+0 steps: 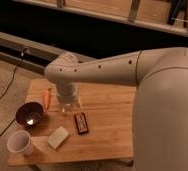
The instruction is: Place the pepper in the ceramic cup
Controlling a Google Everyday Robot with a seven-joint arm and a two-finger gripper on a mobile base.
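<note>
The table (pixel 109 137) was warm honey-yellow wood with faint plank lines. At its far left lay the orange-red pepper (pixel 47 98). The bowl (pixel 29 113) nearer than it was glossy dark purple-brown. The ceramic cup (pixel 19 142) at the near left corner was white, darker inside. Right of it sat a pale cream block (pixel 58 137) and a black bar (pixel 81 123) with red markings. The gripper (pixel 71 107), pale grey, hung just right of the pepper. Its arm (pixel 112 67) was off-white with small dark dots.
</note>
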